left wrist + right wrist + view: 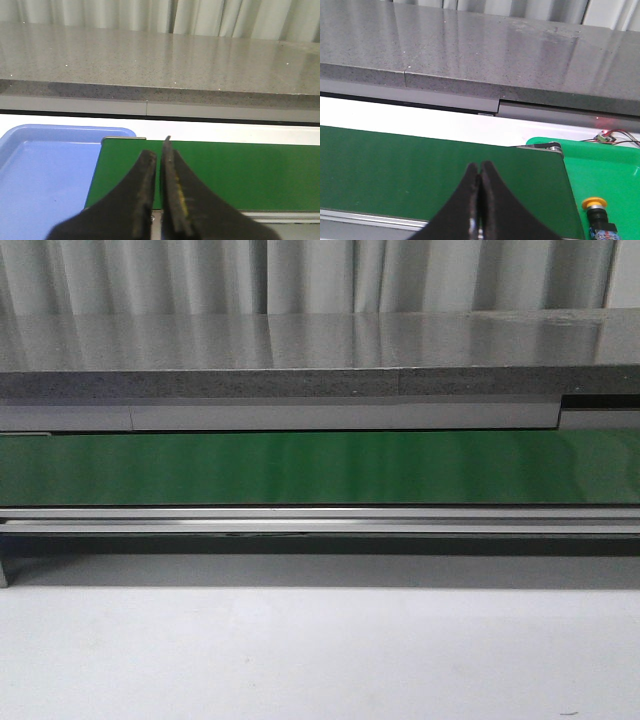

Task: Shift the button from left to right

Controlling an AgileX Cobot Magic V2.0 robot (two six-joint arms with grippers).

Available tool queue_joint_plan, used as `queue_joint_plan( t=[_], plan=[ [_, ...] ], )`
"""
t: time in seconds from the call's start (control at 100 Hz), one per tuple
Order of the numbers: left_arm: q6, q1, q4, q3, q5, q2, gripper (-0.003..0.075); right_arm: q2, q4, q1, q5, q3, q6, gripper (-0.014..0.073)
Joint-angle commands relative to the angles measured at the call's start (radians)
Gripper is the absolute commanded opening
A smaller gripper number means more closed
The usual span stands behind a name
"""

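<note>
The button (596,209), a yellow-orange cap on a dark body, stands in a bright green tray (615,170) just past the right end of the green belt (420,160). It shows only in the right wrist view. My right gripper (480,167) is shut and empty, over the belt, to the left of the button. My left gripper (160,150) is shut and empty over the belt's left end (225,170), next to a blue tray (45,175). No gripper shows in the front view, where the belt (320,468) carries nothing.
A grey stone counter (320,350) runs behind the belt, with pale curtains beyond it. A metal rail (320,520) edges the belt's front. A small board with red wires (610,136) lies behind the green tray. White table (320,650) lies in front.
</note>
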Motion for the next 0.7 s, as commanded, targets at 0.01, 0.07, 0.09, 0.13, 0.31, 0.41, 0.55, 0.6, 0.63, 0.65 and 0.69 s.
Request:
queue_joint_plan(
  t=[0.01,0.07,0.09,0.13,0.31,0.41,0.55,0.6,0.63,0.65,0.69],
  plan=[
    [-0.005,-0.008,-0.011,-0.027,-0.072,0.007,0.0005,0.001,0.001,0.000,-0.087,-0.027,-0.004,-0.0068],
    [-0.005,-0.008,-0.011,-0.027,-0.072,0.007,0.0005,0.001,0.001,0.000,-0.087,-0.027,-0.004,-0.0068],
    [-0.005,-0.008,-0.011,-0.027,-0.072,0.007,0.0005,0.001,0.001,0.000,-0.087,-0.027,-0.004,-0.0068],
    [-0.005,-0.008,-0.011,-0.027,-0.072,0.007,0.0005,0.001,0.001,0.000,-0.088,-0.027,-0.004,-0.0068],
    [-0.005,-0.008,-0.011,-0.027,-0.072,0.007,0.0005,-0.021,0.001,0.002,-0.091,0.018,-0.004,-0.0068],
    [-0.005,-0.008,-0.011,-0.027,-0.072,0.007,0.0005,-0.081,0.001,0.002,-0.097,0.071,0.000,-0.0068],
    [-0.005,-0.008,-0.011,-0.027,-0.072,0.007,0.0005,-0.189,0.001,0.002,-0.098,0.153,0.009,-0.0068],
    [-0.005,-0.008,-0.011,-0.027,-0.072,0.007,0.0005,-0.227,0.001,0.002,-0.099,0.186,0.016,-0.0068],
    [-0.005,-0.008,-0.011,-0.027,-0.072,0.007,0.0005,-0.252,0.001,0.002,-0.100,0.211,0.020,-0.0068],
    [-0.005,-0.008,-0.011,-0.027,-0.072,0.007,0.0005,-0.263,0.001,0.002,-0.102,0.225,0.021,-0.0068],
    [-0.005,-0.008,-0.011,-0.027,-0.072,0.007,0.0005,-0.292,0.001,0.002,-0.110,0.249,0.022,-0.0068]
  ],
)
